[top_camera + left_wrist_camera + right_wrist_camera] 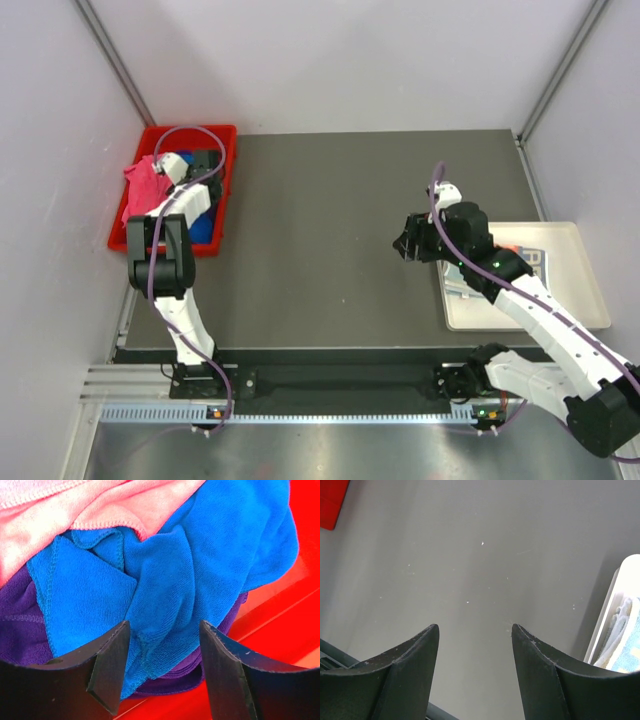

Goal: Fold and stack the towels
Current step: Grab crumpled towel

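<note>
Several towels lie crumpled in the red bin [228,190]: a pink one [145,183], a royal blue one [203,228]. The left wrist view shows the pink towel [60,510] on top, the royal blue towel [165,570] in the middle and a purple towel [20,625] underneath. My left gripper [205,163] is open inside the bin, its jaws [162,630] on either side of a fold of the blue towel, holding nothing. My right gripper [405,243] is open and empty above the bare table [474,630]. A folded light blue and white patterned towel [520,255] lies on the white tray.
The red bin [280,630] stands at the table's far left. The white tray [580,290] sits at the right edge, its rim at the right of the right wrist view [625,565] with a light patterned cloth [627,645] in it. The dark table [320,230] lies between them.
</note>
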